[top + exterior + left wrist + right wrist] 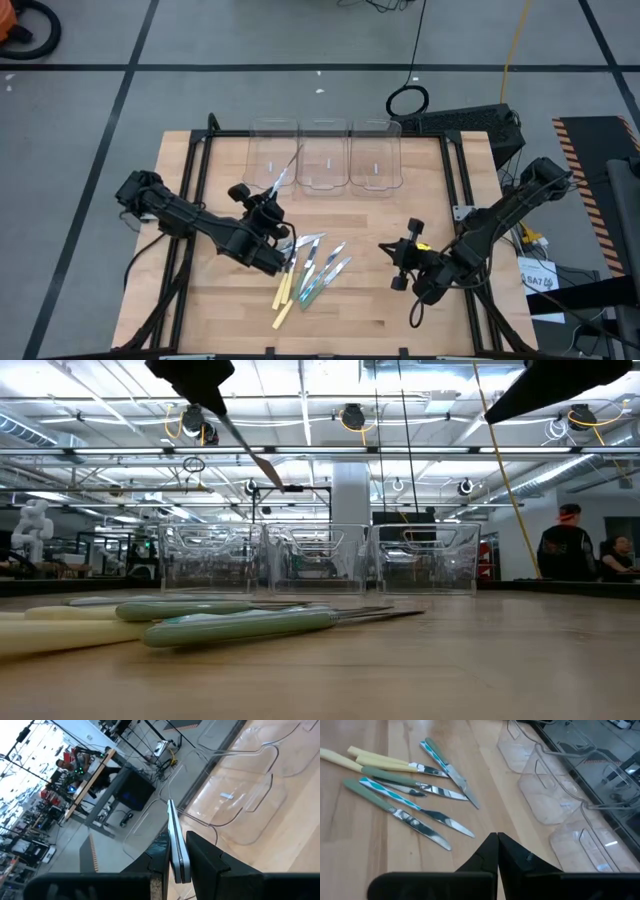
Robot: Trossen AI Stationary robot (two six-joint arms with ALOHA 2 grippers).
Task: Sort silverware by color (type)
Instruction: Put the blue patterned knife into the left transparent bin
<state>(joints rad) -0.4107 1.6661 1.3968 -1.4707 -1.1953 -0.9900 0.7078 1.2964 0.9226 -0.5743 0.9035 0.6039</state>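
My left gripper (265, 203) is shut on a silvery knife (284, 176), raised off the table, with its tip slanting toward the left clear bin (273, 156). In the low view the knife (250, 445) slants down from the gripper at the top of the picture. The handle's colour is silvery. The other silverware (312, 268) lies flat in a loose pile on the wood: pale yellow handles (380, 761), green ones (372, 795) and blue-striped ones (436, 754). My right gripper (403, 263) is shut and waits right of the pile, touching nothing. My left gripper pinches the knife between its two fingers (205, 862), by the handle, near its blunt end. The fingers lie along the knife. It is lifted clear of the table, and its tip (170, 804) juts out ahead of the fingers, slanting down over the left bin.
Three clear plastic bins (324, 156) stand side by side at the table's far edge; in the low view their walls (315, 556) rise behind the pile. Bare wood (360, 310) lies between the pile and my right gripper. A person (562, 550) stands in the room beyond.
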